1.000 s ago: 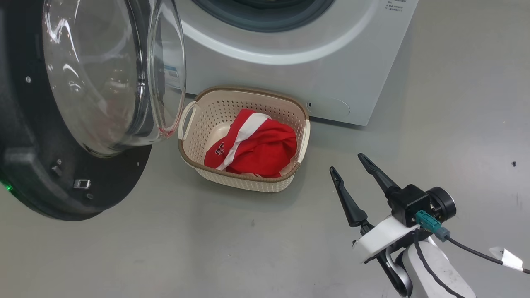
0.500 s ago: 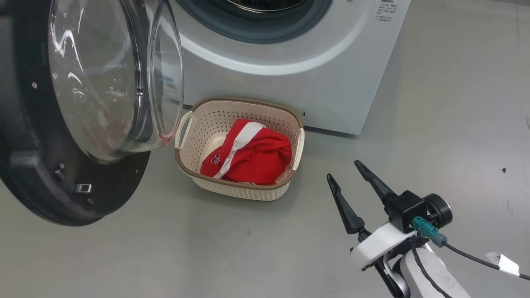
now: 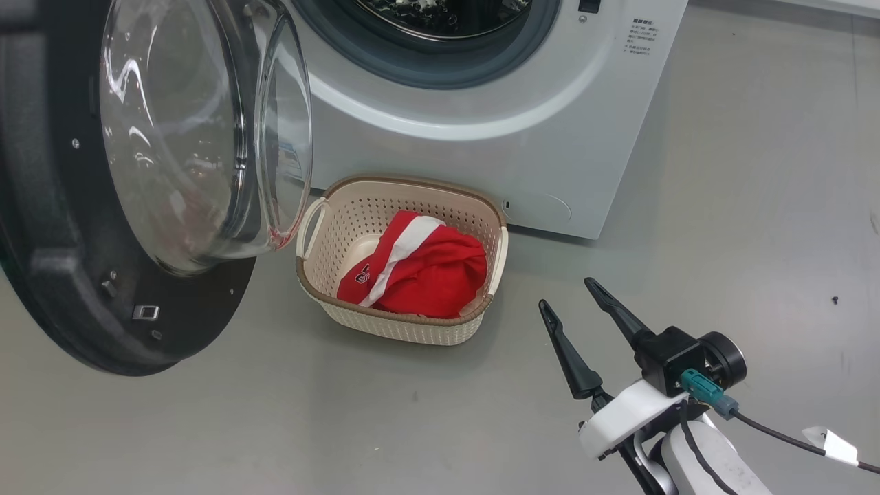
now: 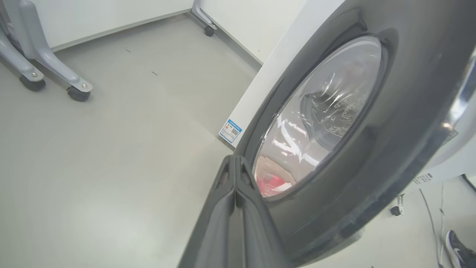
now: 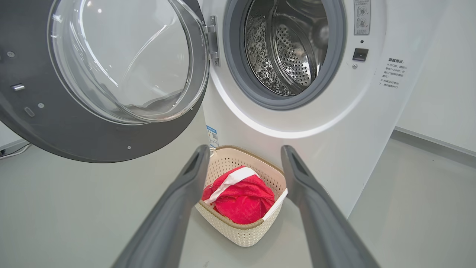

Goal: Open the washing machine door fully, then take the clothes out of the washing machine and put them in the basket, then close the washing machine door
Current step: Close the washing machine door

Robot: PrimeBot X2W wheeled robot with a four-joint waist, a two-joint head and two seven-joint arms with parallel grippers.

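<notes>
At 9 o'clock from the basket in the head view, the door stands wide open, and the washer is at 12 o'clock. The clothes lie in a soft red heap inside the basket. The drum looks empty, so I think the door is the thing to move next. It looks big, heavy and stiff. It swings on a hinge at its 3 o'clock side in the right wrist view, so it should turn, not flop. The glass in the middle is smooth and slippery and could crack, so it is a bad place to push. The black rim is better, best at its 9 o'clock edge, far from the hinge, where a small push does the most. The left gripper has its fingers pressed together with nothing between them. It is on the outer side of the door, at about 7 o'clock of the glass, and I cannot tell if it touches. The right gripper is at 4 o'clock from the basket, with its fingers wide apart and empty. The rim looks shiny, so a slow push seems safest.
</notes>
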